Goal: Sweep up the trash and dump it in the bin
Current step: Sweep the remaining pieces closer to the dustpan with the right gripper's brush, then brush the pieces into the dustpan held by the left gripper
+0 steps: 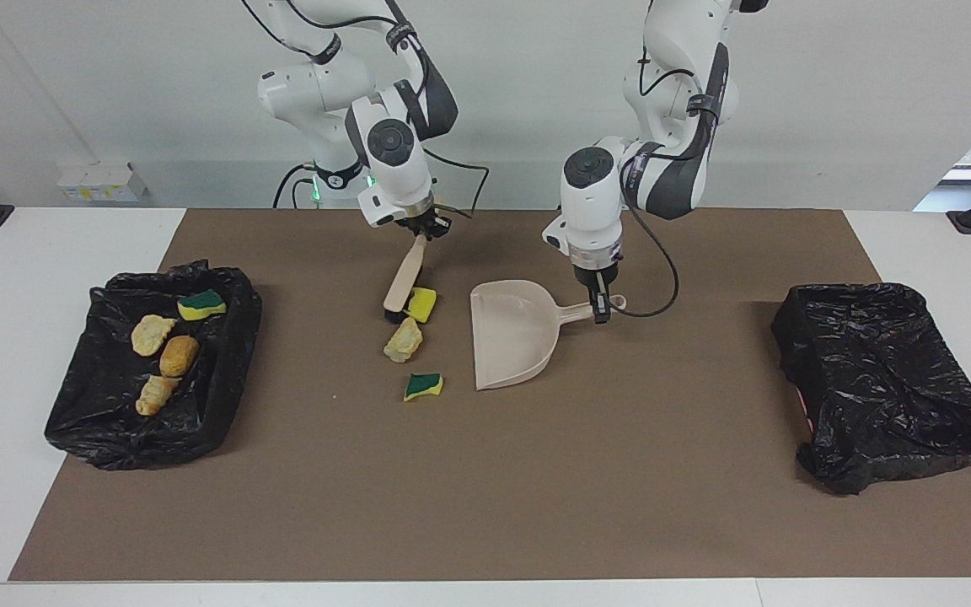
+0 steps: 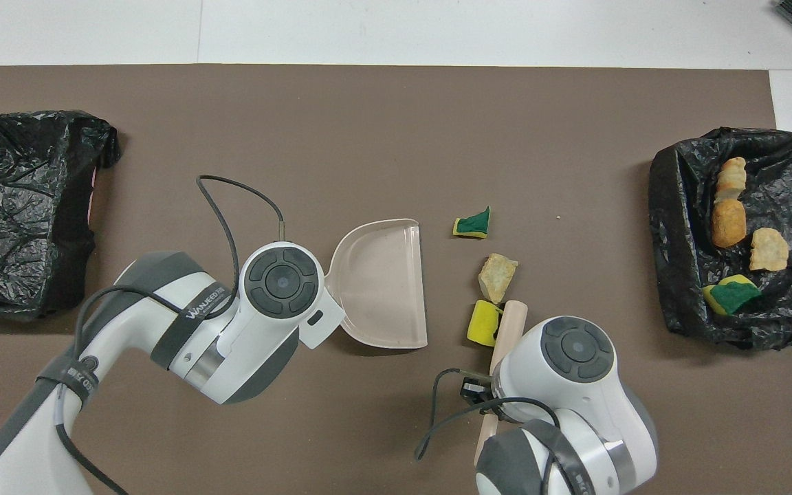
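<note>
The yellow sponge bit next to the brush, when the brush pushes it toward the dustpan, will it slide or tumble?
The yellow sponge bit looks small and foamy, so it is probably very light and should move easily. Its blocky, uneven shape makes tumbling about as likely as sliding. The brown mat looks matte, so it may catch rather than glide to the dustpan.
</note>
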Robot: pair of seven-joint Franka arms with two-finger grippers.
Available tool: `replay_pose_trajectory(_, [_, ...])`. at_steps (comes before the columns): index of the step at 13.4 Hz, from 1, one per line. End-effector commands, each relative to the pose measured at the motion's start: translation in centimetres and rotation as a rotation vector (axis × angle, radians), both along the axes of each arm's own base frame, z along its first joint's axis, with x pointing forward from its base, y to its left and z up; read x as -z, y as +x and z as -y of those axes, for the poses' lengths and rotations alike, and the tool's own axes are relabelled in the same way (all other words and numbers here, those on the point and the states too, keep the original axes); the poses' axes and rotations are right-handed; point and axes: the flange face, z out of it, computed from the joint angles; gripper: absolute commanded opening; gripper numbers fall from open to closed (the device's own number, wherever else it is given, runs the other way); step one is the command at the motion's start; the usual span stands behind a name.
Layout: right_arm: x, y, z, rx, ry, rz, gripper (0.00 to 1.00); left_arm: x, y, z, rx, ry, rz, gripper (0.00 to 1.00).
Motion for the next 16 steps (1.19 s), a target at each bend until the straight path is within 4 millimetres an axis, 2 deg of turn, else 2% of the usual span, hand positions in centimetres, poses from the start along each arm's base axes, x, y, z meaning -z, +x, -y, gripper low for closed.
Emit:
replay_pose_trajectory(1, [-0.6,2.6,-1.1,-0.052,0.06,0.026,0.0,0.0,-1.8,-0.6,-0.004,0.007,0.014,0.0])
replay_pose_trajectory(3, [-1.5,4.1,-2.1,-0.054,0.075,0.033,0.0,0.0,-1.7,-0.7,-0.011,0.006,0.014,0.0])
replay_pose_trajectory(5, [-3.3,5.5,-3.0,-0.069,0.084,0.024,0.0,0.0,-1.7,-0.7,-0.013,0.005,0.014,0.0])
replay_pose_trajectory(8, [-6.2,7.2,-2.3,-0.111,0.05,0.038,0.0,0.1,-1.6,-1.1,-0.065,-0.002,0.016,0.0])
replay_pose_trajectory(9, [-6.4,7.7,-1.8,-0.14,0.01,0.055,0.0,0.1,-1.6,-1.0,-0.066,-0.003,0.016,0.0])
replay_pose_trajectory(12, [-5.9,9.4,1.5,-0.283,-0.08,0.106,0.0,0.0,-1.7,-0.8,-0.1,-0.007,0.025,0.0])
replay_pose_trajectory(14, [-5.3,11.5,5.5,-0.482,-0.124,0.116,0.0,0.1,-1.9,-0.7,-0.162,-0.013,0.037,0.0])
replay_pose_trajectory(16, [-4.0,12.8,7.3,-0.605,-0.144,0.113,0.0,0.3,-2.2,-0.7,-0.173,-0.009,0.034,0.0])
